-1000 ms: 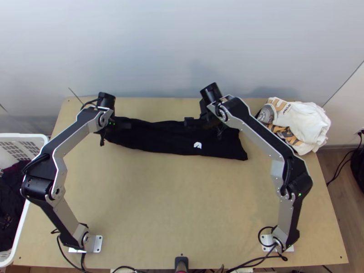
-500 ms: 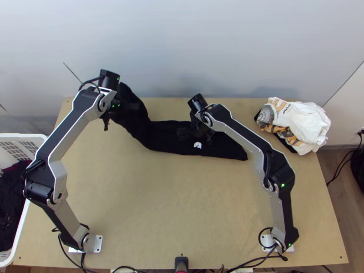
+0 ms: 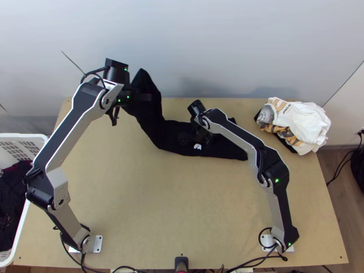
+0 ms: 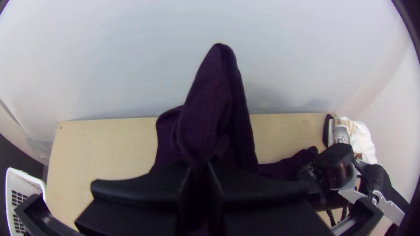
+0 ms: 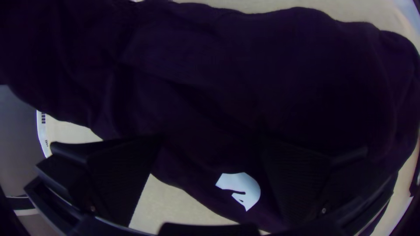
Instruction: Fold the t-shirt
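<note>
Jaws on the left gripper (image 4: pixel 201 169) are clamped on one end of the black t-shirt (image 3: pixel 163 132), raised near the far edge; the right gripper's (image 5: pixel 212 144) stand wide over the rest, a narrow strip on the worktop (image 3: pixel 159 204). Looks light, limp, not fragile; I'd pinch all layers near the free end, else they may slip apart. Worktop's pale wood, plain wall (image 3: pixel 173 41) behind, white basket (image 3: pixel 22 135) left, white cloth pile (image 3: pixel 305 120) far right.
</note>
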Controlling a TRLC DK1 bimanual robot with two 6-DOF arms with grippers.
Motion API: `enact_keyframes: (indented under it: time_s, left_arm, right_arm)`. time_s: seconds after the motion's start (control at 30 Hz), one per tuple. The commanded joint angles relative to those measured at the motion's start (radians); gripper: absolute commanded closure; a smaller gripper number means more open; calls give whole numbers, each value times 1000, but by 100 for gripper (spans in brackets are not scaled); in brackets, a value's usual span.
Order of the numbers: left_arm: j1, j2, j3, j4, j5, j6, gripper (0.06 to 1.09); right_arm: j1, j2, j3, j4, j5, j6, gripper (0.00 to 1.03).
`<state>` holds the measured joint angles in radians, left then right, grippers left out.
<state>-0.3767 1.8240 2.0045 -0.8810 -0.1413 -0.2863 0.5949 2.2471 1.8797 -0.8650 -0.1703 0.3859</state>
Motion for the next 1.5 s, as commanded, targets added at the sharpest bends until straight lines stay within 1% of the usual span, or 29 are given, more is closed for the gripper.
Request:
enact_keyframes:
  time_s: [0.0,0.1,0.2,0.43,0.6,0.77,0.93,0.97,1.07,1.2,1.47]
  left_arm:
    - [-31,-5,36,8,48,-56,105]
    - [-44,6,39,36,63,-102,105]
    - [-82,21,53,48,65,-120,105]
    - [-186,100,143,88,65,-132,105]
    - [-263,170,171,140,63,-140,105]
    - [-324,242,174,246,46,-137,105]
    - [-389,308,174,372,-20,-146,105]
    - [-399,317,174,392,-21,-168,105]
    - [-429,363,175,462,-37,-168,105]
    - [-459,434,206,473,-37,-166,105]
    - [-510,538,218,487,-37,-168,105]
  right_arm:
    - [-55,-101,27,-29,6,16,4]
    - [-96,-188,41,-68,-20,25,4]
    - [-127,-270,35,-104,-44,24,4]
    - [-213,-440,29,-163,-84,22,4]
    - [-285,-560,-37,-167,-92,30,4]
    - [-343,-646,-149,-167,-90,34,4]
    - [-395,-685,-211,-167,-90,34,4]
    - [-405,-689,-218,-167,-90,36,4]
    - [-431,-692,-229,-167,-90,41,4]
    - [-465,-690,-229,-167,-90,44,4]
    - [-475,-692,-251,-167,-90,44,4]
